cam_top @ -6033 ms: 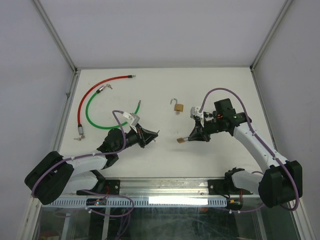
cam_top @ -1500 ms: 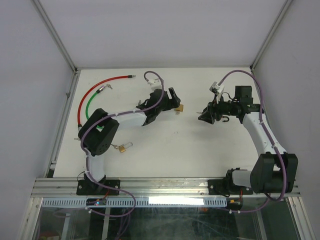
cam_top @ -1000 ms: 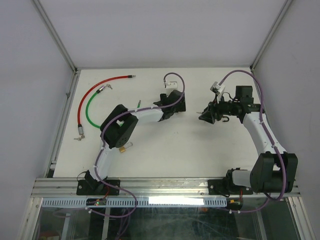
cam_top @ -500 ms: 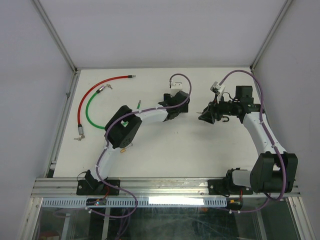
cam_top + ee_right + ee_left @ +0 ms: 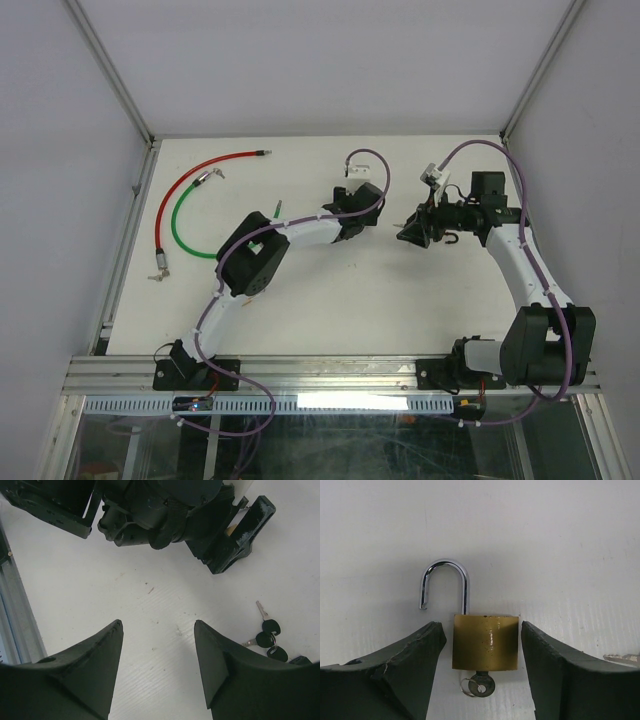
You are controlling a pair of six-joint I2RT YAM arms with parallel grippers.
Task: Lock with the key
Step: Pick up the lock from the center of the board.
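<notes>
A brass padlock (image 5: 486, 641) lies flat on the white table, its steel shackle (image 5: 445, 580) swung open. A small key (image 5: 481, 686) with a ring sits in its keyhole. My left gripper (image 5: 481, 629) is open and straddles the lock body, with a thin gap at each finger. In the top view the left gripper (image 5: 354, 212) hides the padlock. My right gripper (image 5: 157, 625) is open over the table with nothing between its fingers. In the top view the right gripper (image 5: 410, 232) hangs a little to the right of the left one.
A bunch of black-headed keys (image 5: 267, 641) lies on the table under my right gripper. Another key tip (image 5: 621, 657) shows at the right edge of the left wrist view. A red cable (image 5: 196, 176) and a green cable (image 5: 183, 228) curve at the back left.
My left arm has swung right and settled over the padlock, and its jaws have opened around the lock body. The right arm has also moved.
</notes>
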